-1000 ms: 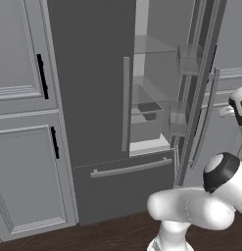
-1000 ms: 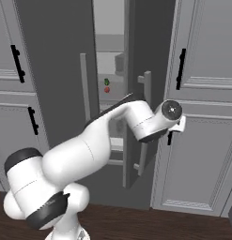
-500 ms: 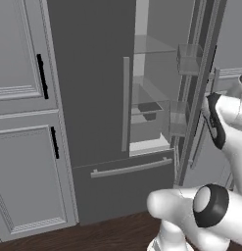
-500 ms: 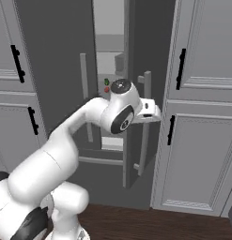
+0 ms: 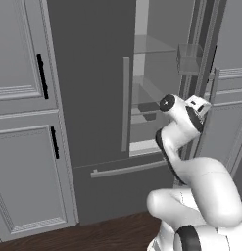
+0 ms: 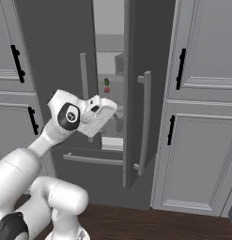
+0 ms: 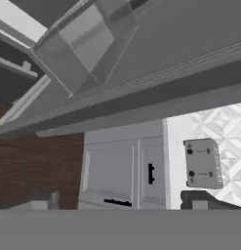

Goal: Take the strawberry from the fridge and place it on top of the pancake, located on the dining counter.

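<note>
We see light grey panelled cabinets (image 5: 24,137) with black handles (image 5: 42,76) on the left in the left base view, and matching cabinet doors (image 6: 202,117) with black handles (image 6: 181,68) on the right in the right base view. A dark wooden floor (image 6: 159,225) runs along their base. The hand view shows a small grey toaster-like box (image 7: 203,163) on a white patterned surface (image 7: 224,132).

Tiny red strawberry (image 6: 106,89) on a shelf inside the part-open dark fridge (image 6: 56,56)
</note>
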